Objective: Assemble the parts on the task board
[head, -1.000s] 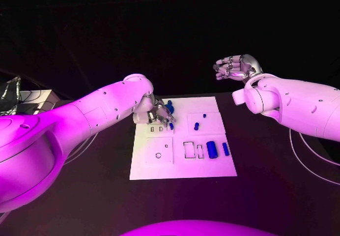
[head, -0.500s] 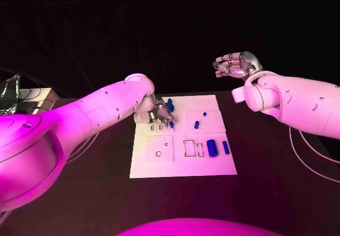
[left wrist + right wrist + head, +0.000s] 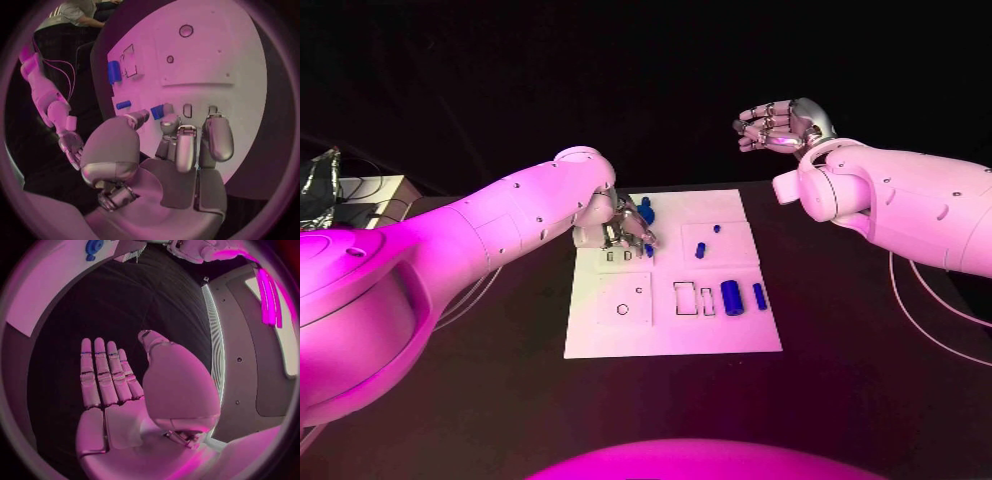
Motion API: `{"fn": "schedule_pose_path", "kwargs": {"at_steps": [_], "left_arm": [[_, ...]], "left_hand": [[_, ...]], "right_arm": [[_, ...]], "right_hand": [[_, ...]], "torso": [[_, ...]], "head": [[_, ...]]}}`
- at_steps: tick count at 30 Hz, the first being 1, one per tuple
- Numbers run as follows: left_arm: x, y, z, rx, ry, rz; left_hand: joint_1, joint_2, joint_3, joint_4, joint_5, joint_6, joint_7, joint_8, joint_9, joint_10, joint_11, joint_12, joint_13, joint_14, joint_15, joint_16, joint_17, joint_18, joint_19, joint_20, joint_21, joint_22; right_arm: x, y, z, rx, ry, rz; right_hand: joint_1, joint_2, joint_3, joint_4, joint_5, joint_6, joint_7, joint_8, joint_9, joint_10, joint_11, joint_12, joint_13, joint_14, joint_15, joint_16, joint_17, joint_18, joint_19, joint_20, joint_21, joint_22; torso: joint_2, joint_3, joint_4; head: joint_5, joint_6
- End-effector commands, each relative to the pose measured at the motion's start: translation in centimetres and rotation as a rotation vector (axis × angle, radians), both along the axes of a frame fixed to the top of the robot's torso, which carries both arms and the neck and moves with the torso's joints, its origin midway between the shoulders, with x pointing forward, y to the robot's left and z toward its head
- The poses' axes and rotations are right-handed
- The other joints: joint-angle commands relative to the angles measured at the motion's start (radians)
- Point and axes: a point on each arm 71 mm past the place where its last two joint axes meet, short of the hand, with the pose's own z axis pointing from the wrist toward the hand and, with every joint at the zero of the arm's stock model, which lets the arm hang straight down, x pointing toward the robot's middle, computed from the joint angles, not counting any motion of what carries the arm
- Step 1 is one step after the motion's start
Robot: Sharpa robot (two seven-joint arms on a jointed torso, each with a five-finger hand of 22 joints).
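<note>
Head view: the black table (image 3: 877,380) carries the white task board (image 3: 668,330) at its middle, with both white arms entering from the sides. The left arm (image 3: 459,250) reaches over the table to the board's far-left corner, where the left hand (image 3: 620,226) is lowered over the board. In the left wrist view that hand's fingers (image 3: 215,137) are curled next to two small slots, with only the index finger reaching toward the thumb, and the thumb (image 3: 112,150) lies apart from them; a small blue part (image 3: 161,111) sits between thumb and fingers, and whether it is pinched cannot be told. The right arm (image 3: 906,200) is raised beyond the board's far-right corner, with the right hand (image 3: 783,128) held in the air well apart from the board. In the right wrist view its fingers (image 3: 103,372) are straight and together, the thumb (image 3: 172,385) is apart, and the palm holds nothing. On the board, a large blue cylinder (image 3: 731,298) lies near the right edge, with a slimmer blue pin (image 3: 759,296) just beside it. A small blue peg (image 3: 700,251) lies near the board's middle, and a smaller blue piece (image 3: 717,229) lies beyond it. Another blue part (image 3: 645,211) lies just beside the left hand at the board's far edge.
</note>
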Motion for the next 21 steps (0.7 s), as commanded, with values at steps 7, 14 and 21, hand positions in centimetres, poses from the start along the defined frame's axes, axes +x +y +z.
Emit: {"fn": "schedule_pose_path", "kwargs": {"at_steps": [7,14,21], "left_arm": [[-0.20,-0.52,0.08,-0.020,-0.003,-0.007],[-0.17,-0.44,0.11,-0.034,-0.006,0.004],[-0.16,-0.23,0.13,-0.054,-0.005,0.019]], "left_hand": [[0.082,0.011,0.063,-0.047,0.001,-0.015,-0.003,0.000,0.026,-0.012,-0.004,-0.012,-0.011,0.084,-0.010,0.002,0.216,-0.014,-0.001,-0.005,0.000,0.003],[0.114,0.024,0.122,-0.079,0.001,-0.022,-0.002,-0.014,0.035,-0.026,-0.004,-0.028,-0.033,0.084,-0.010,0.001,0.215,-0.013,-0.003,-0.006,-0.001,0.001],[0.135,0.040,0.185,-0.112,0.001,-0.028,0.002,-0.033,0.042,-0.035,-0.002,-0.042,-0.050,0.083,-0.008,-0.001,0.213,-0.012,-0.006,-0.004,-0.003,-0.002]], "right_arm": [[-0.01,0.23,0.12,-0.009,-0.008,0.017],[-0.01,0.24,0.12,-0.009,-0.007,0.018],[0.01,0.26,0.12,-0.013,-0.006,0.021]], "right_hand": [[0.004,0.005,-0.008,0.000,-0.009,0.008,0.054,-0.007,-0.002,0.005,0.004,-0.005,-0.001,-0.001,0.005,-0.006,-0.002,0.013,-0.006,-0.001,-0.001,-0.003],[0.004,0.005,-0.008,0.000,-0.009,0.008,0.054,-0.007,-0.002,0.005,0.004,-0.005,-0.001,-0.001,0.005,-0.006,-0.002,0.013,-0.006,-0.001,-0.001,-0.003],[0.005,0.005,-0.007,0.000,-0.010,0.008,0.055,-0.007,-0.002,0.005,0.004,-0.005,-0.001,-0.001,0.005,-0.006,-0.002,0.013,-0.006,0.000,-0.001,-0.005]], "torso": [[0.001,0.0004,0.0005],[0.000,0.0007,0.0002],[0.000,0.0007,-0.0002]], "head": [[0.000,-0.001],[0.001,-0.004],[0.000,-0.004]]}}
